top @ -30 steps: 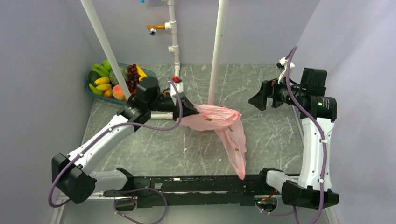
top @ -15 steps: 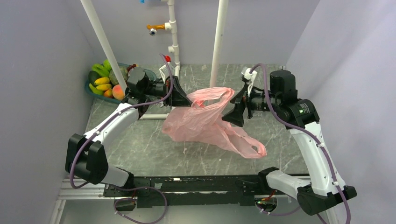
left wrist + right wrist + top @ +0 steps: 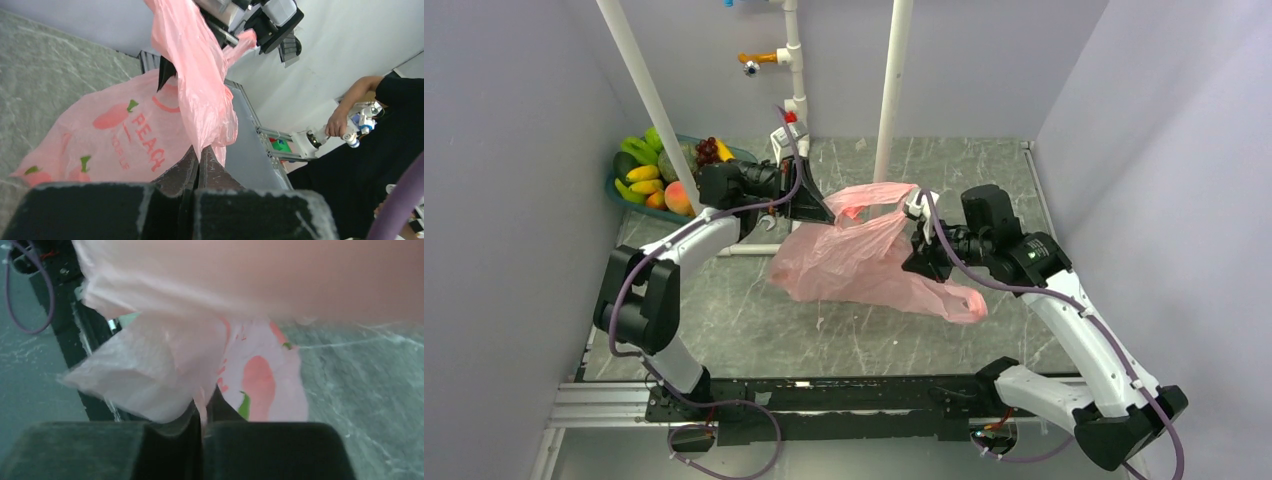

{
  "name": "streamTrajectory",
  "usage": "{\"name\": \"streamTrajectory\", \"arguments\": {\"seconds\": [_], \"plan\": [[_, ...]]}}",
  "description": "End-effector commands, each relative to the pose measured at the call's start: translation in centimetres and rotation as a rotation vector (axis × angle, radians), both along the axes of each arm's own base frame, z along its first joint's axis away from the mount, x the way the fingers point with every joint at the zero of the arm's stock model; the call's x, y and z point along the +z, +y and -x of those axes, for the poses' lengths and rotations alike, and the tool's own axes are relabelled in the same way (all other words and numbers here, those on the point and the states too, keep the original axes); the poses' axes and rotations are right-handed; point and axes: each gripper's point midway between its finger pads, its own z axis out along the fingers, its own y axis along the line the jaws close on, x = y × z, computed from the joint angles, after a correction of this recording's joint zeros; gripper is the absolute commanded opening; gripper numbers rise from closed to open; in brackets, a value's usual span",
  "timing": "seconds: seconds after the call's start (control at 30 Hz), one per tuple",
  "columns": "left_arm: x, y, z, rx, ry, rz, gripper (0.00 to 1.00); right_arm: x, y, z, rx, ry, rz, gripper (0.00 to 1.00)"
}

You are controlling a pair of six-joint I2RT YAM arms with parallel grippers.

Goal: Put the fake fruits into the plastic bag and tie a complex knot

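Right arm's dropped and tucked in vs half a second back, and the left elbow has pulled in too. The bag's trailing end slid a bit towards mid-table. Nearest the bases is the grey-green marbled table [image 3: 754, 330]. Mid-table, the thin translucent pink plastic bag with peach prints [image 3: 854, 265] sits slumped, lower part on the table, top edge hoisted between both pincers. Right gripper [image 3: 202, 412] is pinched tight on a fold of film at the bag's right side (pads together, film squeezing out between them). Left gripper [image 3: 198, 152] is clamped the same way on the left side, with one pink handle loop [image 3: 879, 192] arching across between them. No fruit visible in the bag. Far-left corner: the glossy plastic fake fruits [image 3: 646, 175] (bananas, grapes, peach) are all in the teal plastic basin [image 3: 614, 190], well apart from the bag. Step in hand, I'd say, is opening the mouth. Draw the grips apart slowly and don't overstretch the thin film. Check each pinch holds one layer only (can't tell from here), and aim the opening at the basin.
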Motion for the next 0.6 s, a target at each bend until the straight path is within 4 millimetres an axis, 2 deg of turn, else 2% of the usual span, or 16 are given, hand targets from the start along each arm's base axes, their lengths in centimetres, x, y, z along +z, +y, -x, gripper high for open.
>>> {"name": "streamTrajectory", "arguments": {"seconds": [0.0,0.1,0.13,0.17,0.2,0.23,0.27,0.33,0.43,0.57], "plan": [[1.3,1.9,1.4,-0.016,-0.191,0.004,0.0,3.2,-1.3,-1.3,-0.085,-0.138,0.006,0.0],[-0.1,2.9,0.9,-0.021,-0.183,-0.072,0.04,4.5,-2.1,-0.6,-0.127,-0.135,-0.002,0.0],[-0.7,3.2,0.9,-0.027,-0.192,-0.096,0.09,4.6,-2.3,-0.4,-0.143,-0.132,-0.006,0.0],[-1.0,3.5,0.8,-0.032,-0.203,-0.116,0.21,5.0,-2.4,-0.3,-0.158,-0.128,-0.018,0.0],[-1.3,3.7,0.8,-0.034,-0.206,-0.132,0.46,5.4,-2.2,-0.2,-0.174,-0.113,-0.041,0.0],[-1.3,4.0,0.7,-0.03,-0.199,-0.141,0.78,5.7,-2.1,-0.2,-0.19,-0.096,-0.062,0.0],[-1.2,4.3,0.4,-0.016,-0.188,-0.145,0.96,5.9,-1.9,-0.2,-0.204,-0.072,-0.081,0.0],[-0.8,5.2,-0.4,0.021,-0.201,-0.152,0.99,5.8,-1.8,-0.3,-0.226,-0.031,-0.107,0.0],[0.1,7.3,-1.8,0.086,-0.252,-0.188,0.99,4.6,-2.0,-0.3,-0.252,0.023,-0.104,0.0],[0.4,9.6,-4.2,0.162,-0.139,-0.263,0.99,3.4,-1.6,0.3,-0.237,0.092,-0.109,0.0]]}}
